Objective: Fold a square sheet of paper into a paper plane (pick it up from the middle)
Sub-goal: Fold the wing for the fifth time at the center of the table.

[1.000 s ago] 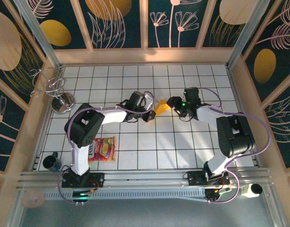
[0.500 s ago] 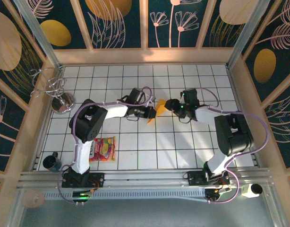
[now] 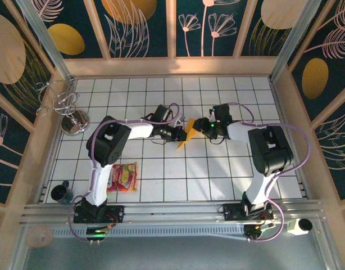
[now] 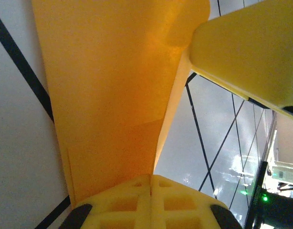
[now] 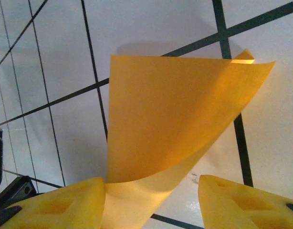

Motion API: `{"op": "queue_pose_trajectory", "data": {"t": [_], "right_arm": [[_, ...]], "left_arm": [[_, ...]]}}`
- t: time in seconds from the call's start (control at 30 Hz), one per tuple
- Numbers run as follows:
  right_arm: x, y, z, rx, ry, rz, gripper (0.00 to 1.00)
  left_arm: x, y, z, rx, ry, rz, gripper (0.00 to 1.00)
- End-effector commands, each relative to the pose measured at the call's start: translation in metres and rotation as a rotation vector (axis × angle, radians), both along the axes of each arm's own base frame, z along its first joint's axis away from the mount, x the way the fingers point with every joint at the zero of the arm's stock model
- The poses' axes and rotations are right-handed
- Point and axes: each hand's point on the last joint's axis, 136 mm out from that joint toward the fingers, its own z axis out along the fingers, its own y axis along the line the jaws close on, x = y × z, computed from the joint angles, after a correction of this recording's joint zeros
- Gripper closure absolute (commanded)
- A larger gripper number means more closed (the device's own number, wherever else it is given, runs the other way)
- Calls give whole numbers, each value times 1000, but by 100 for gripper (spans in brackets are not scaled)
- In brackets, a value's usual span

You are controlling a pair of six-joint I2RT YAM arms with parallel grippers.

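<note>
The square sheet of paper point(image 3: 189, 129) is a folded, curled orange-yellow piece held off the tiles at mid-table. My left gripper point(image 3: 178, 134) is shut on its lower edge; in the left wrist view the sheet point(image 4: 113, 86) rises from the shut jaws point(image 4: 150, 186). My right gripper point(image 3: 199, 126) faces it from the right and is open. In the right wrist view the curled sheet point(image 5: 170, 119) hangs between the fingers point(image 5: 151, 204), resting against the left fingertip point(image 5: 65, 205) and clear of the other one. The paper plane is not finished yet.
A red-and-yellow snack packet point(image 3: 123, 176) lies at the front left by my left arm. A dark cup point(image 3: 61, 192) sits near the front left corner, a wire stand point(image 3: 71, 115) at the left wall. Wooden walls point(image 3: 172, 66) enclose the tiled floor.
My right gripper has moved left up to the paper and its jaws have narrowed a little. My left gripper has shifted slightly and stays shut on the sheet.
</note>
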Motion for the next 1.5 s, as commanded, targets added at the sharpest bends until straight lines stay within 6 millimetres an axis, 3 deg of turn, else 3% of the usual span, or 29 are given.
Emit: {"op": "queue_pose_trajectory", "data": {"t": [0.0,0.3,0.53,0.63,1.13,1.47], "right_arm": [[3,1,-5,-34,15,11,47],[3,1,-15,-48,46,12,48],[7,0,19,8,-65,1,45],[6,1,23,33,-83,15,44],[4,7,2,-11,-52,109,43],[7,8,-25,-86,29,104,44]], "left_arm": [[3,-3,5,-31,38,1,98],[8,2,4,-38,44,41,98],[9,5,9,-82,58,80,98],[8,6,13,-122,83,103,98],[6,6,36,-249,138,161,97],[6,9,25,-227,150,173,92]]}}
